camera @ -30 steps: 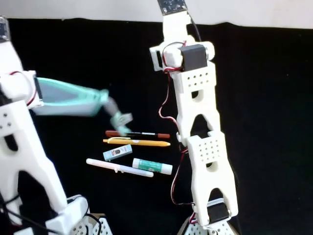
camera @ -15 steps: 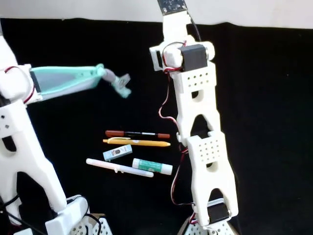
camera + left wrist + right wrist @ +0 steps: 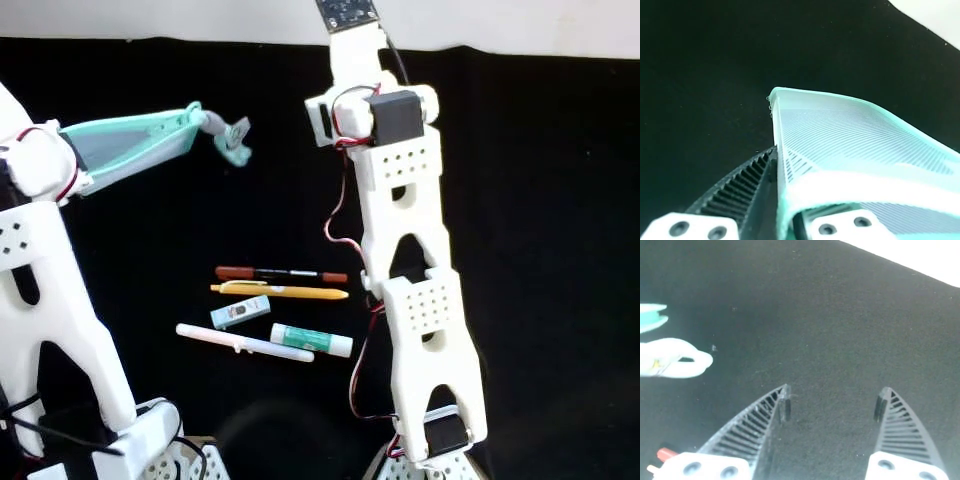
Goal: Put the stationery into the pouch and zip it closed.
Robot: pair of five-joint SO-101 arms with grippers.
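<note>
My left gripper (image 3: 777, 167) is shut on one end of a teal mesh pouch (image 3: 135, 145), holding it in the air, tilted, above the black cloth. The pouch's mesh (image 3: 840, 145) runs out past the fingers, and its pale zipper tag (image 3: 235, 140) dangles from the far end. Below it on the cloth lie a red-brown pen (image 3: 280, 273), a yellow pen (image 3: 280, 291), a small blue eraser (image 3: 240, 312), a green and white glue stick (image 3: 311, 340) and a white pen (image 3: 245, 343). My right gripper (image 3: 834, 400) is open over bare cloth, with the zipper tag (image 3: 672, 360) off to one side.
The right arm (image 3: 405, 250) stretches across the table just right of the stationery. The black cloth (image 3: 540, 250) covers the table, and a white wall edge (image 3: 500, 25) runs along the back.
The left arm has lifted the pouch up and away from the pens, and the zipper tag has risen with it. The right arm and the stationery have stayed put.
</note>
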